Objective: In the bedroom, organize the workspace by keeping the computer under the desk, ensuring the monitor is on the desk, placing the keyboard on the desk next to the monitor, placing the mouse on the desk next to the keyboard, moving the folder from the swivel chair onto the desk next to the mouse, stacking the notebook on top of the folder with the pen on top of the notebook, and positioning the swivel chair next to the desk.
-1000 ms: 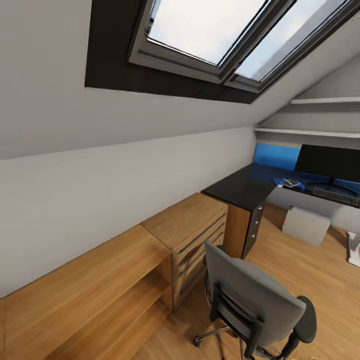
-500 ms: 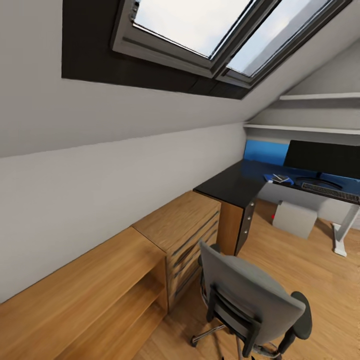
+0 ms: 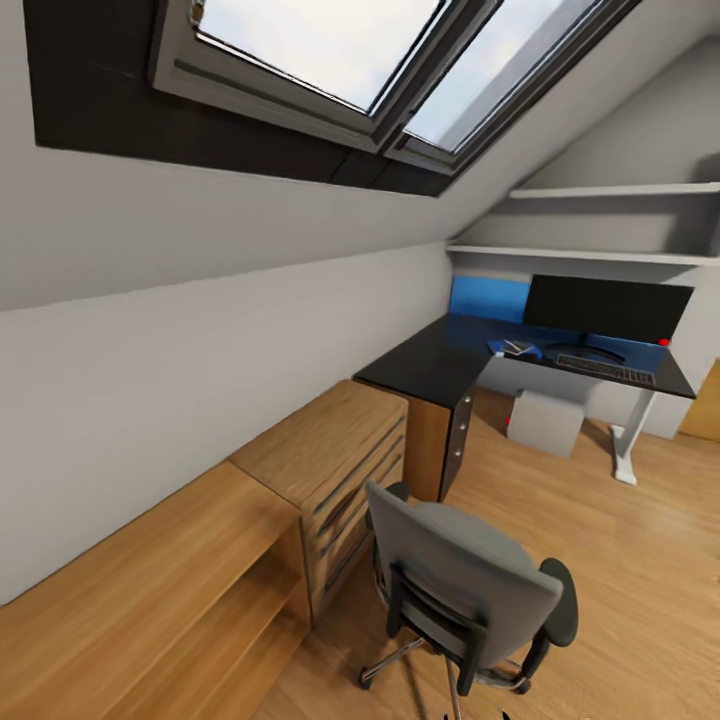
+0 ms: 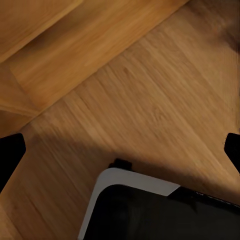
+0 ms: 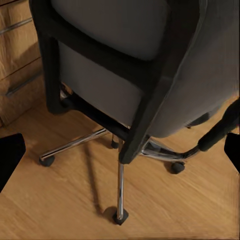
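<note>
A sloped attic wall with a skylight (image 3: 330,60) is seen across the upper part of the head view, and a wooden floor (image 3: 640,590) is spread below it. Along the wall a low wooden shelf unit (image 3: 150,590) is set, with a wooden drawer cabinet (image 3: 335,470) just beside it. Farther back, the black desk (image 3: 440,360) is placed in the corner beneath two white wall shelves (image 3: 600,190). On the desk the monitor (image 3: 607,308) is stood upright, with the keyboard (image 3: 605,370) laid in front of it and a small red item (image 3: 663,342), too small to be identified, near the keyboard's far end. A blue item with something pale on top (image 3: 515,349) is seen on the desk beside the monitor's base; it cannot be made out clearly. Under the desk the grey computer case (image 3: 545,422) is rested on the floor.

The grey swivel chair (image 3: 470,585) is stood in the foreground, well apart from the desk, its back turned to the camera. In the right wrist view its chrome base and casters (image 5: 120,215) are shown close up.

In each wrist view, dark fingertips (image 4: 10,155) (image 5: 10,152) are seen at opposite edges, so the jaws of both grippers are held wide apart, with nothing between them.
</note>
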### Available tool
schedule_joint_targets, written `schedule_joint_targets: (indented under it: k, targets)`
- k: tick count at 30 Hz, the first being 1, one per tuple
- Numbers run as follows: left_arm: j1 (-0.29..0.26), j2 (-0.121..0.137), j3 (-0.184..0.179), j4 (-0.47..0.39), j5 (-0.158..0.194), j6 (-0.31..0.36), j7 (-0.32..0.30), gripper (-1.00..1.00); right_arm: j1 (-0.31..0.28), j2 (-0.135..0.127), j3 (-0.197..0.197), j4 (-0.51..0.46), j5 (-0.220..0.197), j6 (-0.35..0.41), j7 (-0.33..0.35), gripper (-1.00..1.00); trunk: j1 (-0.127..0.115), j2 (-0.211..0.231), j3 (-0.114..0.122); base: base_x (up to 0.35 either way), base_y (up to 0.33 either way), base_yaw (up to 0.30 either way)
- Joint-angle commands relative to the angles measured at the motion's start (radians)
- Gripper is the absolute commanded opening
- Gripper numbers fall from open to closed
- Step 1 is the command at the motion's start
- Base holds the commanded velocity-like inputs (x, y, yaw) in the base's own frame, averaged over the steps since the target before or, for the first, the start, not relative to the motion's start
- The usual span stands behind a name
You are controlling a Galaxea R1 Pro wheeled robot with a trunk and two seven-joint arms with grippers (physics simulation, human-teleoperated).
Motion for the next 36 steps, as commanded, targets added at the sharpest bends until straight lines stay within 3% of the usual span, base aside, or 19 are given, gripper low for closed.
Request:
schedule_joint_targets:
  k: [1,16,36]
  targets:
    - [0.000,0.001,-0.009,-0.001,0.002,-0.002,0.007,1.00,-0.001,0.001,0.009,0.001,-0.005,-0.002,-0.005,1.00,0.000,-0.002,-0.002,0.000,0.000,-0.291]
    - [0.000,0.000,-0.009,-0.001,0.002,-0.002,0.007,1.00,-0.001,-0.001,0.009,0.001,-0.004,-0.002,-0.005,1.00,0.000,-0.002,-0.002,0.003,0.003,-0.292]
    - [0.000,0.001,-0.009,-0.001,0.002,-0.002,0.008,1.00,-0.001,-0.001,0.009,0.001,-0.003,-0.002,-0.005,1.00,0.000,-0.002,-0.002,0.080,0.127,-0.292]
